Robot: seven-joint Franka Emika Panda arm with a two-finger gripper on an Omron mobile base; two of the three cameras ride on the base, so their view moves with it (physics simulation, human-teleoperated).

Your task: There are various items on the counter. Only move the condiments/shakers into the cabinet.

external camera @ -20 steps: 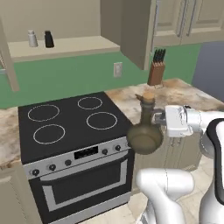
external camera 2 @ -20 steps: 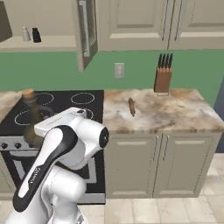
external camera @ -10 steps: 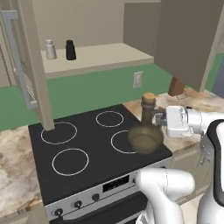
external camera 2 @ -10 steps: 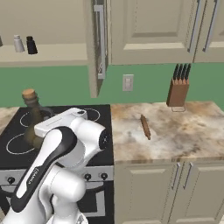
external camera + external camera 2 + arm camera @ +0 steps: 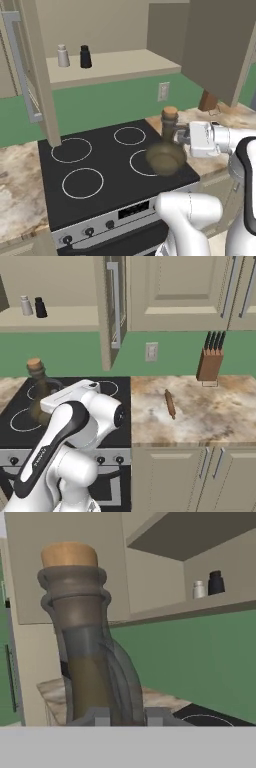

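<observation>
You are looking at the gripper [image 5: 181, 136] clamping its fingers on the handle of the dark olive corked jug [image 5: 166, 150], holding it upright in the air above the right side of the black stovetop [image 5: 105, 170]. In the hand view the jug [image 5: 90, 647] is standing close between the fingertips [image 5: 100, 716]. The cabinet [image 5: 107, 67] door is standing open, and the small black shaker [image 5: 85, 57] and small pale grey shaker [image 5: 63, 55] are sitting side by side on its shelf. On the counter [image 5: 220, 416] the wooden rolling pin [image 5: 170, 403] is lying near the wooden knife block [image 5: 209, 362].
</observation>
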